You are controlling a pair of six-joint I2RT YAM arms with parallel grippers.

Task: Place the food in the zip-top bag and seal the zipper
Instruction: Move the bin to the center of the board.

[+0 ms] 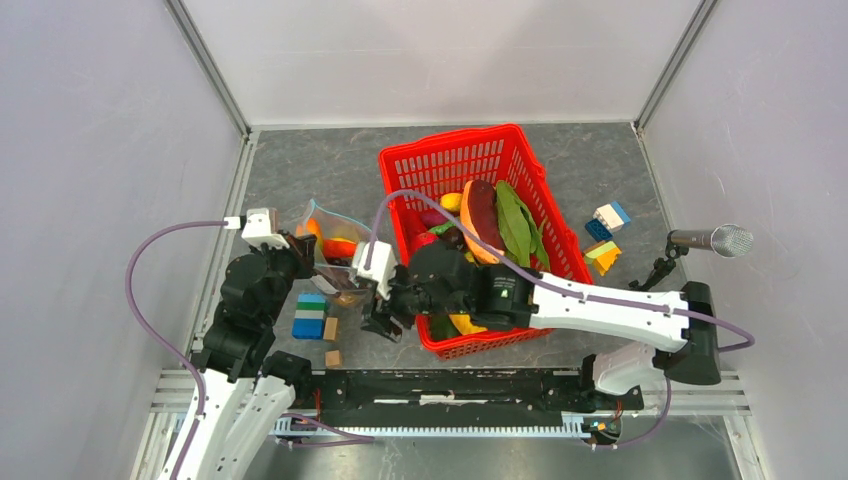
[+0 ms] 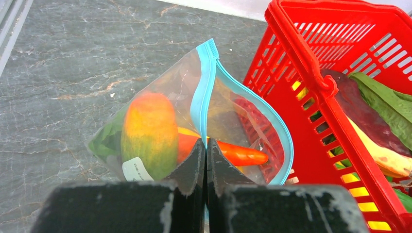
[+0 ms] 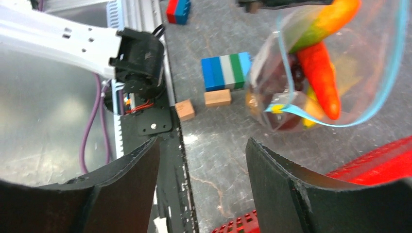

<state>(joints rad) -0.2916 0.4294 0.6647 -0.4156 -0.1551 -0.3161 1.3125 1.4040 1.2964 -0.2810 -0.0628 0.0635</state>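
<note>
The clear zip-top bag (image 2: 170, 111) stands open beside the red basket, its light-blue zipper (image 2: 204, 82) gaping in a loop. Inside it lie an orange-green mango-like fruit (image 2: 148, 133), an orange carrot (image 2: 240, 154) and some green leaf. My left gripper (image 2: 206, 145) is shut on the zipper's near edge. The bag also shows in the top view (image 1: 335, 245) and the right wrist view (image 3: 330, 73). My right gripper (image 3: 201, 155) is open and empty, just near the bag over the table by the basket's front corner (image 1: 385, 318). More food lies in the basket: green vegetable (image 1: 517, 222), brown piece (image 1: 481, 215).
The red basket (image 1: 520, 150) stands right of the bag. A blue-white-green block stack (image 1: 310, 315) and two wooden cubes (image 1: 332, 343) lie near the left arm. Coloured blocks (image 1: 603, 240) lie right of the basket. A microphone (image 1: 712, 240) stands at the right wall.
</note>
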